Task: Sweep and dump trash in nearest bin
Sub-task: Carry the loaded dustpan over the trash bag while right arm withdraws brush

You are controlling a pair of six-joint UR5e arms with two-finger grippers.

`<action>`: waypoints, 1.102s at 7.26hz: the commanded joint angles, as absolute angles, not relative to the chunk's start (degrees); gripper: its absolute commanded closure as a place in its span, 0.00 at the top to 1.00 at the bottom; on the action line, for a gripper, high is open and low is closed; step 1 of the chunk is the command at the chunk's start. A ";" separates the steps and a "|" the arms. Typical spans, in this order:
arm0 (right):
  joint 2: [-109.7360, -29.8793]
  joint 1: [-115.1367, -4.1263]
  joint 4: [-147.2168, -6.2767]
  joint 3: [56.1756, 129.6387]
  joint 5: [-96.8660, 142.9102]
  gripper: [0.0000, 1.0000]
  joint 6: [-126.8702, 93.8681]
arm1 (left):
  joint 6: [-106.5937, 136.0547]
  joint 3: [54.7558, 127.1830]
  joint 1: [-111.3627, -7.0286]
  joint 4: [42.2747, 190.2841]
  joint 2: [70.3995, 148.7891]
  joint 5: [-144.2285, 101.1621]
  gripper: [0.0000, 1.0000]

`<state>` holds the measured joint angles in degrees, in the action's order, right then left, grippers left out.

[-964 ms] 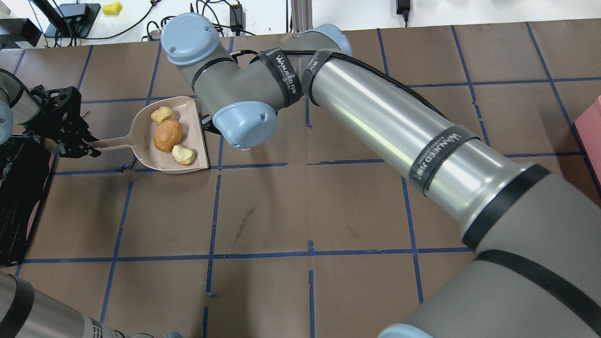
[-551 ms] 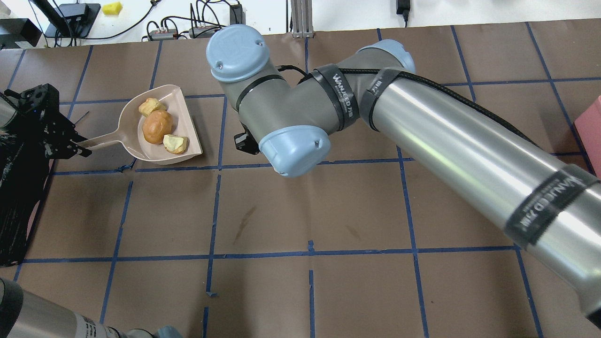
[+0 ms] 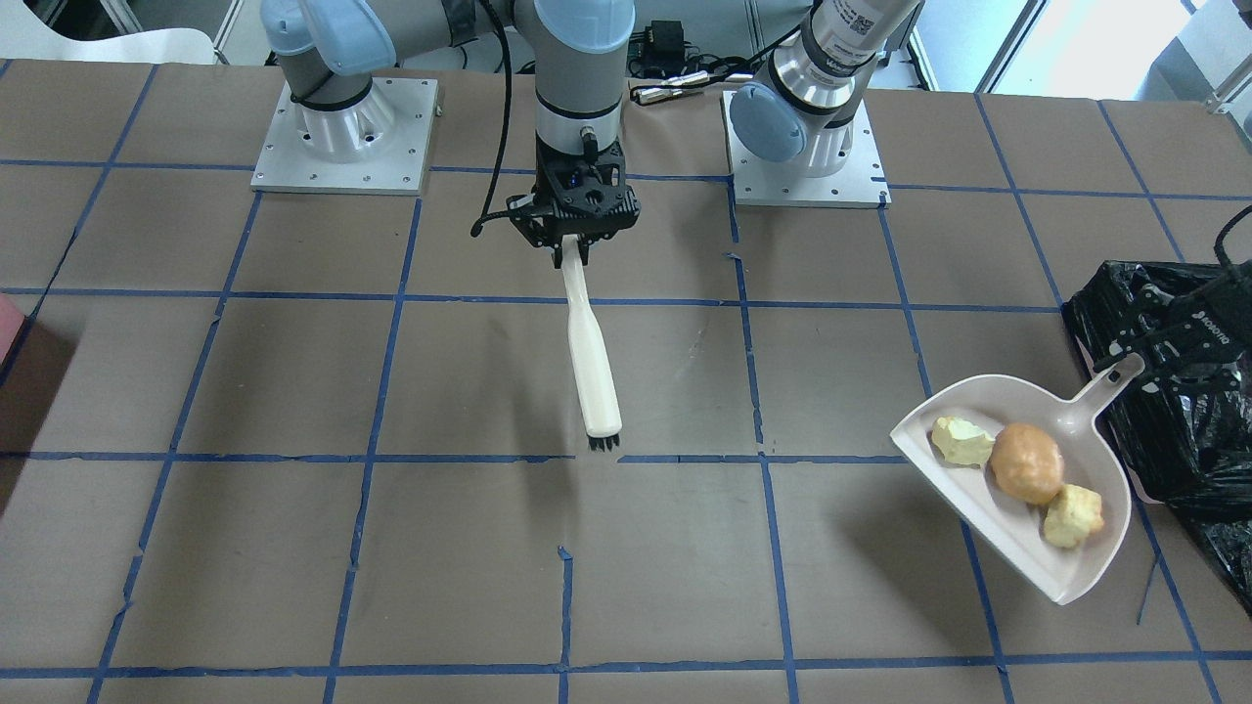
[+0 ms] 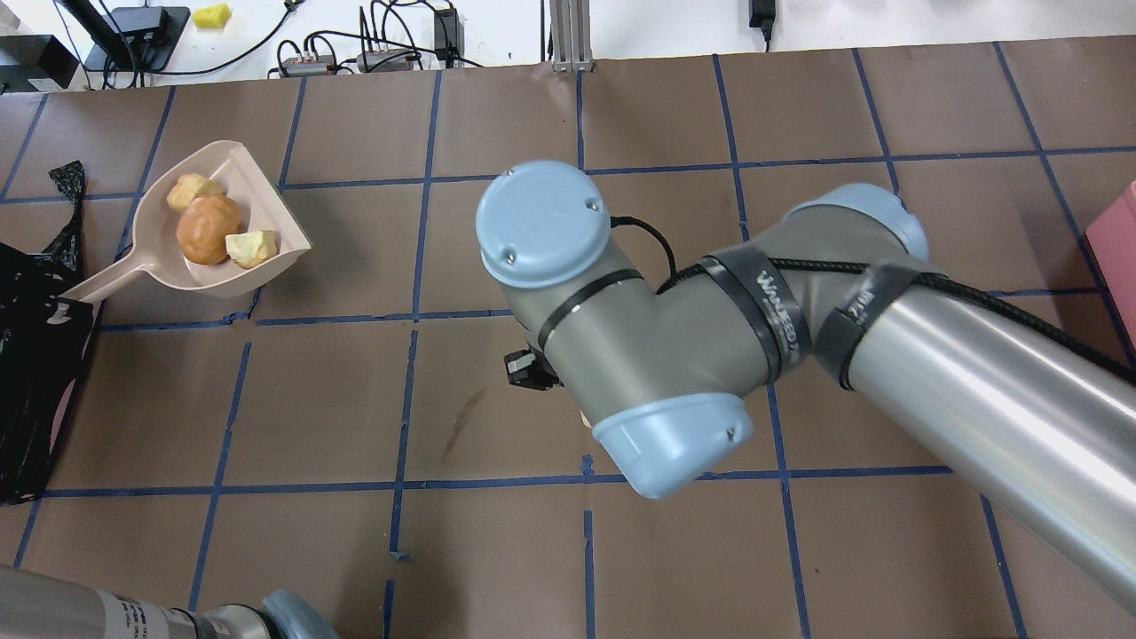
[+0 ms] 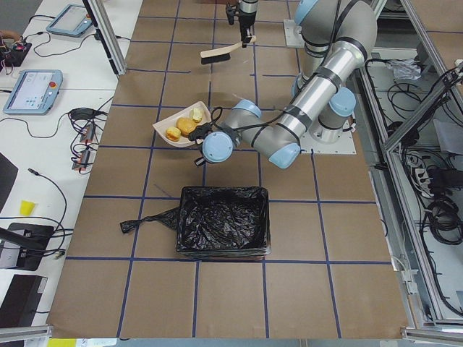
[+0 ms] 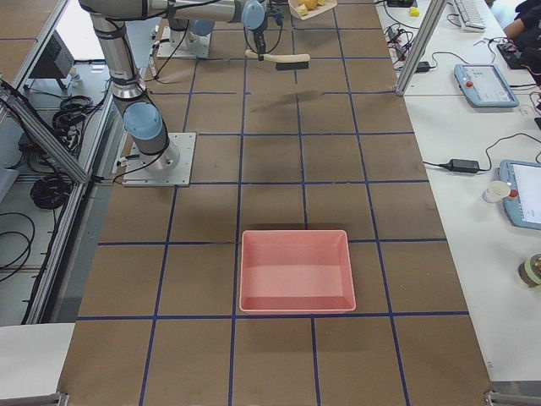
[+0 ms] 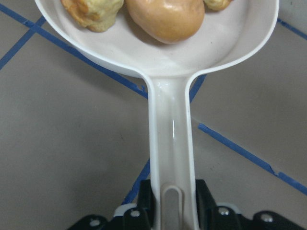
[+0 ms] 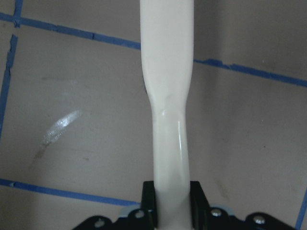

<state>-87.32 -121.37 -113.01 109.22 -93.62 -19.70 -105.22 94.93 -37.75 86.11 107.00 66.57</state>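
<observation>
Overhead exterior view: a wide table (image 4: 311, 399) is covered in brown paper with blue tape lines. White desks (image 5: 51, 173) are set along its far side. A bin (image 5: 223, 220) lined with a black bag is placed at its left end. A pale dustpan (image 3: 983, 499) is held off the table just right of the bin, its handle tip pinched by the left claw (image 3: 1127, 370). The handle is pointed left and near, the open mouth right and far. A white brush (image 3: 592, 362) is gripped at its handle end by the right claw (image 3: 572, 256), bristles far. In the pan a tan lump (image 3: 1026, 462) is set between two bread chunks (image 3: 961, 441) (image 3: 1072, 515).
</observation>
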 commanded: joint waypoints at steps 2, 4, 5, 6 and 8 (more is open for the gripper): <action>-98.51 -122.43 -116.90 123.39 -93.43 0.24 -24.16 | -108.44 94.22 -24.82 92.27 102.15 66.62 0.01; -98.70 -124.09 -116.89 124.45 -92.29 0.23 -26.80 | -109.42 93.00 -16.73 92.90 100.29 68.80 0.01; -98.61 -125.23 -119.50 126.02 -91.59 0.23 -28.46 | -109.60 91.25 -14.35 93.07 100.37 70.91 0.01; -97.92 -125.94 -123.19 127.51 -91.58 0.23 -29.69 | -109.77 89.32 -12.41 92.82 100.46 74.58 0.01; -94.42 -125.86 -126.89 127.53 -90.01 0.24 -29.01 | -111.70 84.40 -11.25 91.85 101.42 79.59 0.01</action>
<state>-96.68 -125.79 -123.96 127.20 -91.00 -29.14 -110.71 87.52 -12.02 92.32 100.85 75.92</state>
